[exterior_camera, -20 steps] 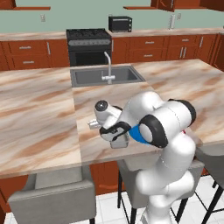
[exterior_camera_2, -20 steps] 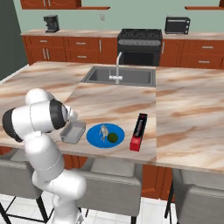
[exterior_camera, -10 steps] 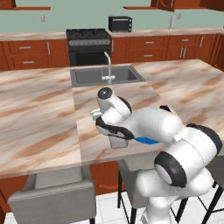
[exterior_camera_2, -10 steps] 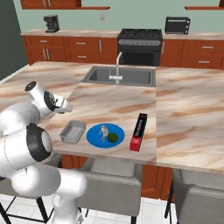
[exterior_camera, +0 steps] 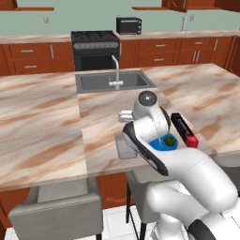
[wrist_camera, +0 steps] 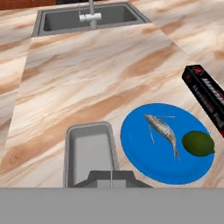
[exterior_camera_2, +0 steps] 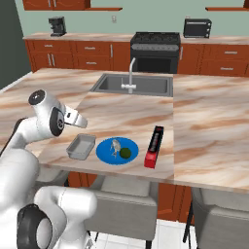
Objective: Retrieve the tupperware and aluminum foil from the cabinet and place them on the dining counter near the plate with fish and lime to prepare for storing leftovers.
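Lifted clear since a second ago, the closed, empty gripper (exterior_camera_2: 82,120) hangs above the tub (exterior_camera_2: 81,146) lying beside the plate (exterior_camera_2: 104,153) and foil box (exterior_camera_2: 154,146) near the bench's (exterior_camera_2: 204,126) front edge, where a careless swing could knock them off.

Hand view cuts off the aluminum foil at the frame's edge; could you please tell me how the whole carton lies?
Observer: The aluminum foil lies flat on the dining counter, beside the plate without touching it, red end at the counter's near edge.
Operator: Thank you. Is the pincer touching the tupperware?
Observer: No; the pincer hangs above the counter, apart from the tupperware.
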